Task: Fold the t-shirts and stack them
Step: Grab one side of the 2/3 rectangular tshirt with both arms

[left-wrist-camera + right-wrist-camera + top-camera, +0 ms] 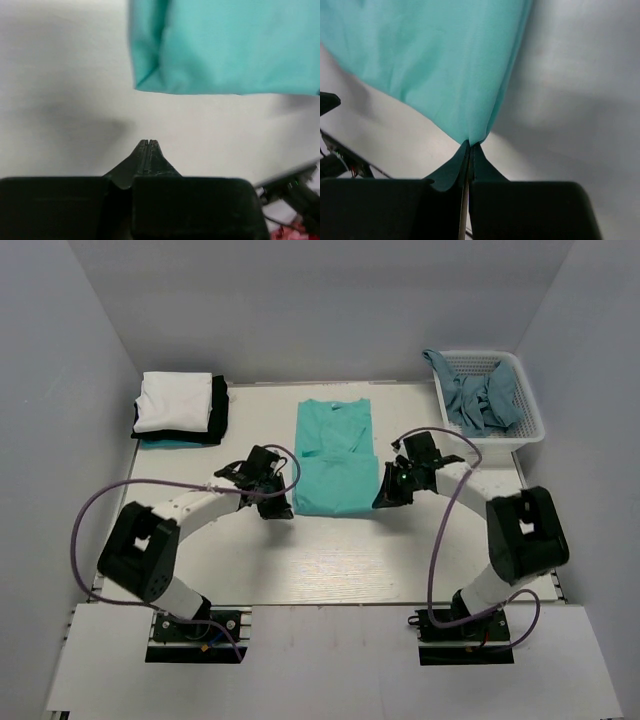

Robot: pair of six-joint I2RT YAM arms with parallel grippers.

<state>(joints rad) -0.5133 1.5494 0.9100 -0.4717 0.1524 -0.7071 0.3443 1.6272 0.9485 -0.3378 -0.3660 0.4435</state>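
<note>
The turquoise-green t-shirt point(335, 455) lies mid-table, near right corner lifted, sides folded in, collar away from me. My right gripper point(385, 498) is shut on its near right corner, and the cloth point(435, 60) rises from the fingertips point(471, 144) in the right wrist view. My left gripper point(279, 510) is shut and empty, a little above the table just beside the shirt's near left corner point(150, 82); its tips point(148, 142) touch no cloth. A folded stack point(182, 405) at the back left has white on top, black under it and a teal edge at the bottom.
A white lattice basket point(492, 445) at the back right holds crumpled grey-blue cloth point(480, 400). Purple cables loop from both arms over the table. Grey walls close in the table on three sides.
</note>
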